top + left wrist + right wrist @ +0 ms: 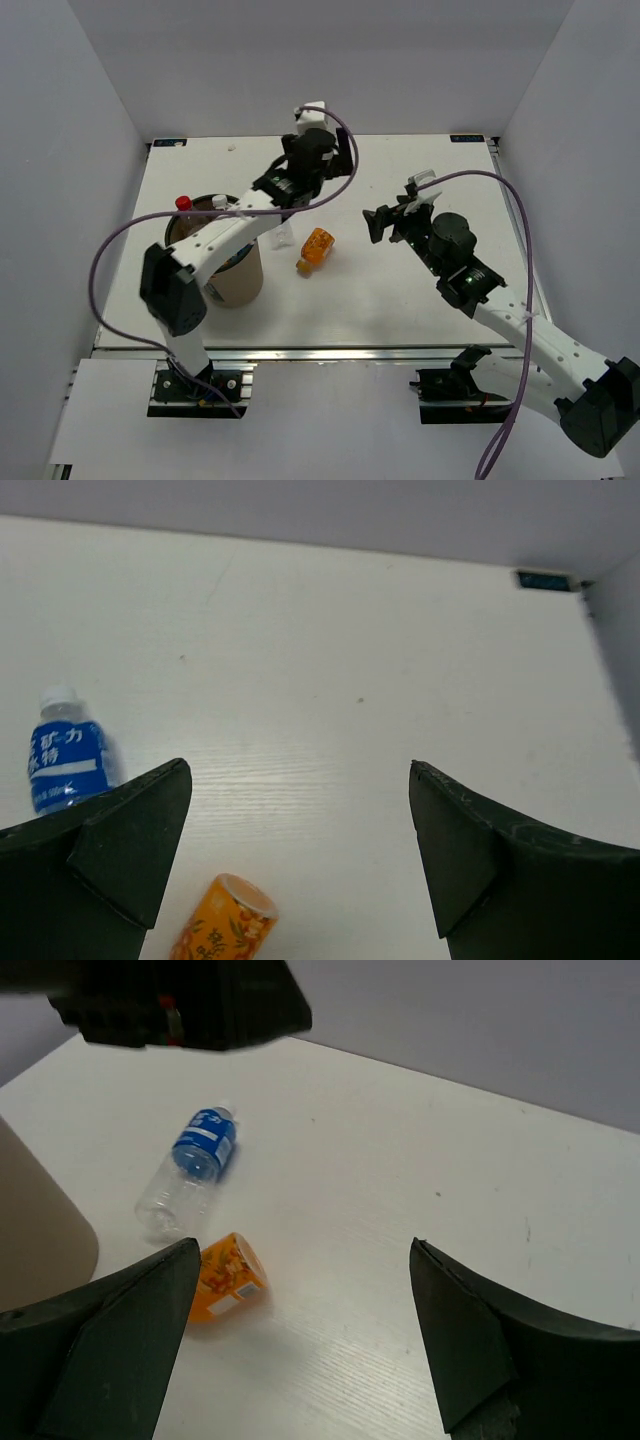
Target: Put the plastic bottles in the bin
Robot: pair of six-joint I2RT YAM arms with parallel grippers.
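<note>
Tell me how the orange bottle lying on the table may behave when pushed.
The orange bottle lies on its side and looks round, so it would probably roll. It is small, so likely light. Its smooth-looking label may be slippery.

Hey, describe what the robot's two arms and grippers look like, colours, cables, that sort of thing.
The left arm and right arm have white links dotted with small holes, joined by bulky black joints. A purple cable loops along each. The left gripper and right gripper each have two broad, wedge-shaped matte black fingers.
</note>
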